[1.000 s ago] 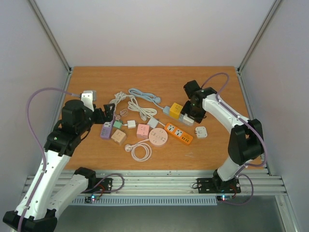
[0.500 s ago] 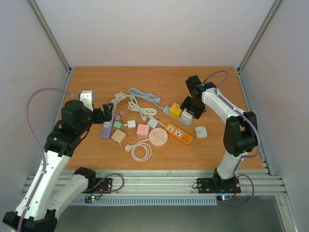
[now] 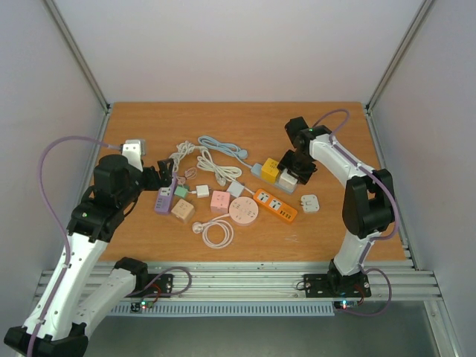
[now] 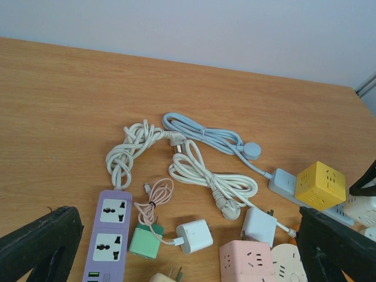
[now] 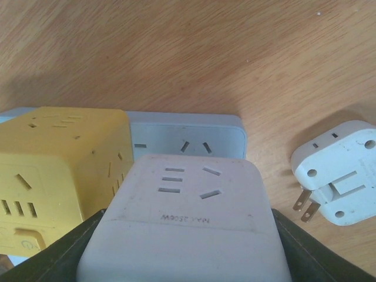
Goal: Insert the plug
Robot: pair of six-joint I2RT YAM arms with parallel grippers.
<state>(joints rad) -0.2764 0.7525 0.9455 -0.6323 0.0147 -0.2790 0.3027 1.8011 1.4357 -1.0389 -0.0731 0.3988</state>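
My right gripper (image 3: 293,168) (image 5: 187,247) is shut on a white cube plug (image 5: 188,217) (image 3: 289,176), with a dark finger against each of its sides. The cube sits over the end of a grey-blue power strip (image 5: 191,132) (image 3: 257,169), close beside a yellow cube (image 5: 56,161) (image 3: 270,169) that stands on the same strip. One socket of the strip shows just beyond the white cube. The cube's prongs are hidden beneath it. My left gripper (image 3: 166,178) (image 4: 188,255) hangs open above a purple power strip (image 4: 108,232) (image 3: 163,201) with nothing between its fingers.
A white flat adapter (image 5: 341,176) (image 3: 309,203) lies right of the strip. An orange strip (image 3: 275,205), a pink round socket (image 3: 242,211), a pink cube (image 4: 247,261), a green charger (image 4: 145,244), a white charger (image 4: 195,236) and coiled cords (image 4: 208,176) crowd the table's middle.
The right arm has folded in, and its gripper has shifted slightly toward the far side with the white cube. The left arm has stayed still.
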